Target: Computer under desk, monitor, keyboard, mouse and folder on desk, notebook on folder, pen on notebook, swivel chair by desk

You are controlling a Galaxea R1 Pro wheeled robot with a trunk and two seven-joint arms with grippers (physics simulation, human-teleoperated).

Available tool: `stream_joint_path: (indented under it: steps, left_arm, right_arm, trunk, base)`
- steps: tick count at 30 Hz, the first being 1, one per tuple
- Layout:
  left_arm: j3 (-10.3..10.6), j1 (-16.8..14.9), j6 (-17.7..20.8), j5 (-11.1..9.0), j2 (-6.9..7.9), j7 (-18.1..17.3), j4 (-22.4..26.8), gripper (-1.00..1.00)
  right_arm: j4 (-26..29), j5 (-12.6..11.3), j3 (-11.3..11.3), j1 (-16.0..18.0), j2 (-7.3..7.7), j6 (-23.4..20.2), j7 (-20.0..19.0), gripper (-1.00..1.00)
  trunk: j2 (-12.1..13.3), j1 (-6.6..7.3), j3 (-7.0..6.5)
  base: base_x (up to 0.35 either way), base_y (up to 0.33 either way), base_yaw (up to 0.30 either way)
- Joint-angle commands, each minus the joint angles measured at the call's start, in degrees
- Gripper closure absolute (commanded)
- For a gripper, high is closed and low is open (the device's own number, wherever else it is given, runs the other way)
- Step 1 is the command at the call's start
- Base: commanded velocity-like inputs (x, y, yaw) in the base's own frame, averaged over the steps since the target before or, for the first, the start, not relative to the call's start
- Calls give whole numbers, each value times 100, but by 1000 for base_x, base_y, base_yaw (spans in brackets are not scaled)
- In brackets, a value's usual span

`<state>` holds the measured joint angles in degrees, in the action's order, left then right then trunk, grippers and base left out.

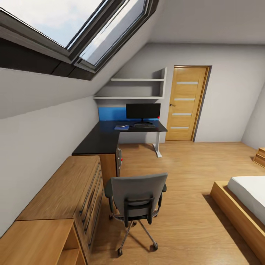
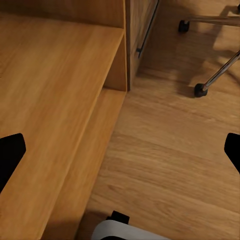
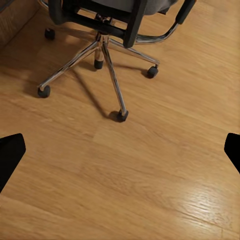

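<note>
Swivel chair (image 1: pixel 137 198) is sitting on the wood floor (image 1: pixel 191 176) with its back to the camera, beside the light wooden drawer chest (image 1: pixel 62 191) and short of the desk (image 1: pixel 106 138). Monitor (image 1: pixel 143 111) is standing on the far desk end with the keyboard (image 1: pixel 144 126) just before it and the blue folder (image 1: pixel 122 127) lying to its left; the computer (image 1: pixel 118 161) is peeking out beneath the near end. Left gripper (image 2: pixel 120 150) and right gripper (image 3: pixel 120 150) are both hanging spread wide over floor, grasping nothing.

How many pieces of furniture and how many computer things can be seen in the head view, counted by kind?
Desk: 1
Swivel chair: 1
Wooden drawer chest: 1
Bed: 1
Monitor: 1
Keyboard: 1
Computer: 1
Blue folder: 1
Total: 8
</note>
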<state>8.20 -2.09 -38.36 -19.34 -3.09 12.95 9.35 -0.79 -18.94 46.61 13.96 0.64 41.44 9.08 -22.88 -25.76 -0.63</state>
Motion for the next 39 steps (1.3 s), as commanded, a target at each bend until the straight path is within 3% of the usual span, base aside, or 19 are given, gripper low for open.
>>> stream_joint_path:
  steps: [1, 37, 39]
  left_arm:
    - [50, -2, -18, -34, 1, 32, -3, -100]
    - [57, -2, -37, -36, -14, 44, 5, -100]
    - [57, -2, -35, -37, -18, 50, 5, -100]
  right_arm:
    - [-8, -12, 50, 2, -2, 13, 33, -100]
    - [-17, -22, 49, 2, -2, -39, 60, -100]
    - [-17, -22, 49, 2, -5, -39, 59, -100]
  trunk:
    - [-4, -2, 2]
    - [-4, -2, 2]
    - [-84, -46, 38]
  base:
    - [0, 8, 0]
    - [0, 1, 0]
    - [0, 0, 0]
